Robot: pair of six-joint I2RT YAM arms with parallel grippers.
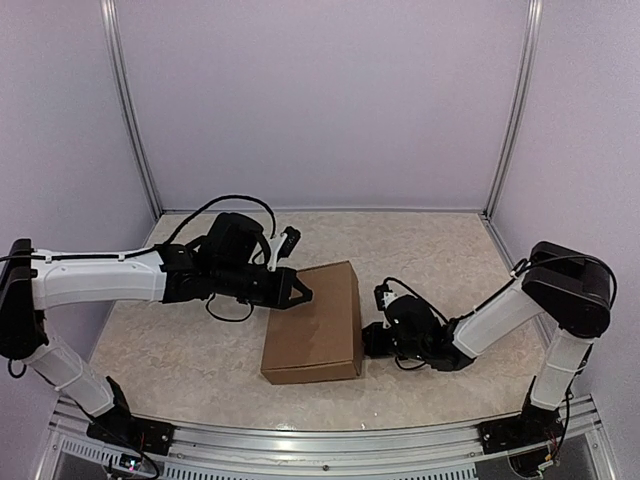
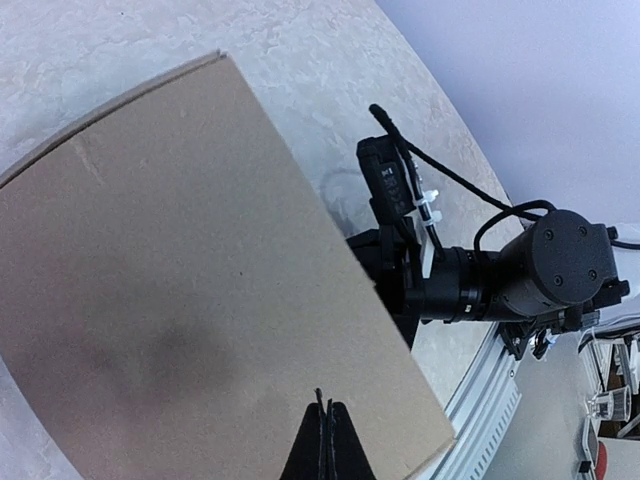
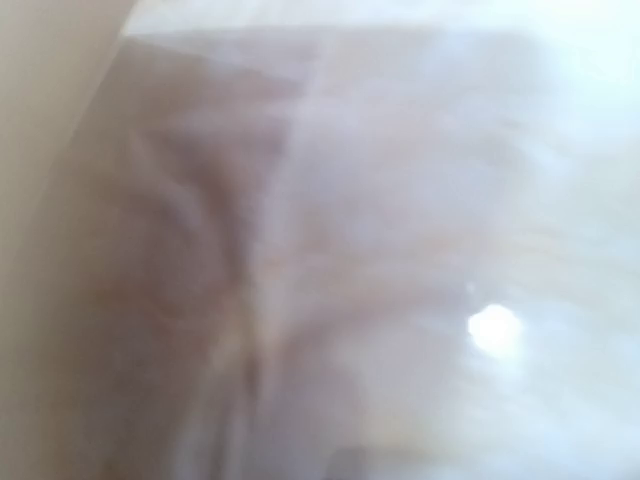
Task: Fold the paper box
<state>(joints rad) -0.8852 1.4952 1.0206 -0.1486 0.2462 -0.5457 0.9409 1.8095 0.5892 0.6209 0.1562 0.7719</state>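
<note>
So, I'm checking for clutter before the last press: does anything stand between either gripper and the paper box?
Nothing visible does. The left gripper, shut, hangs over the top left edge of the paper box; the right gripper sits low at its right side. The right wrist view is too blurred to show contact.

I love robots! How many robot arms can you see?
2. The left arm reaches from the left over the paper box; the right arm lies low beside its right side. None seem hidden.
</note>
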